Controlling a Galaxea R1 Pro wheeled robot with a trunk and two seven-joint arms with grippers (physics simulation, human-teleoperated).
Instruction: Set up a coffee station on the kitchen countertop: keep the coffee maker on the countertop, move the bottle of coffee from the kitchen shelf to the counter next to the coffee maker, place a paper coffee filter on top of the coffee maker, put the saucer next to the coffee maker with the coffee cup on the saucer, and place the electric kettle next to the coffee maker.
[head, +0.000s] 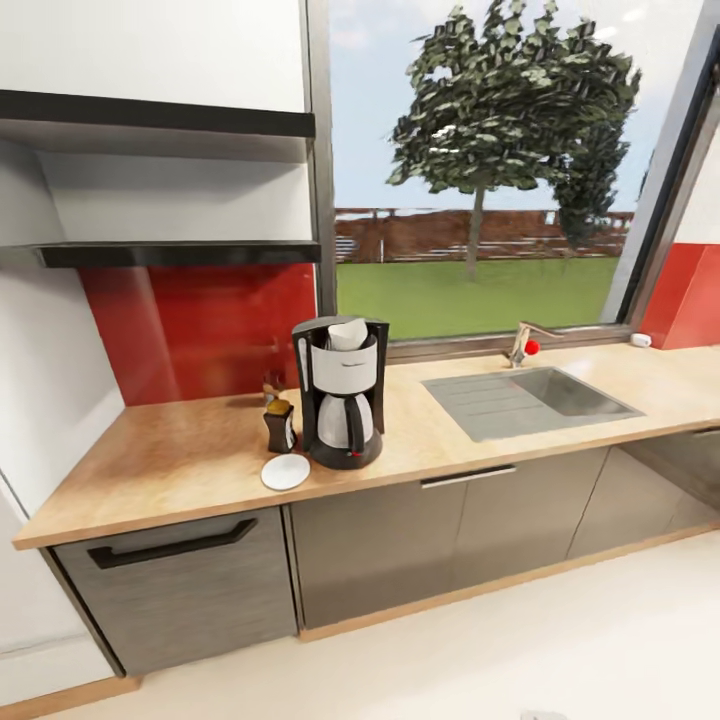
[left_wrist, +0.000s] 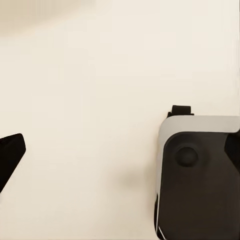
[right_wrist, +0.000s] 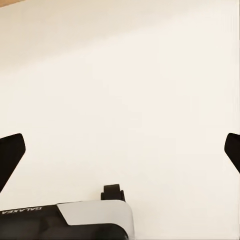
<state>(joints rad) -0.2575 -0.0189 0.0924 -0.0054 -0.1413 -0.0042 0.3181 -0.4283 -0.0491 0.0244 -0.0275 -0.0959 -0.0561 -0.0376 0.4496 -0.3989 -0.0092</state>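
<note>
On the surface, the coffee maker (head: 340, 392) carries the paper filter (head: 347, 333); the coffee bottle (head: 279, 427) and saucer (head: 286, 472) sit near the front edge. Both end effectors (left_wrist: 120, 150) (right_wrist: 120, 150) hang spread, empty — cup and kettle likely remain; finding them comes next.

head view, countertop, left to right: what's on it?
Bottle of coffee → saucer → coffee maker with the paper filter on top → sink → faucet.
</note>
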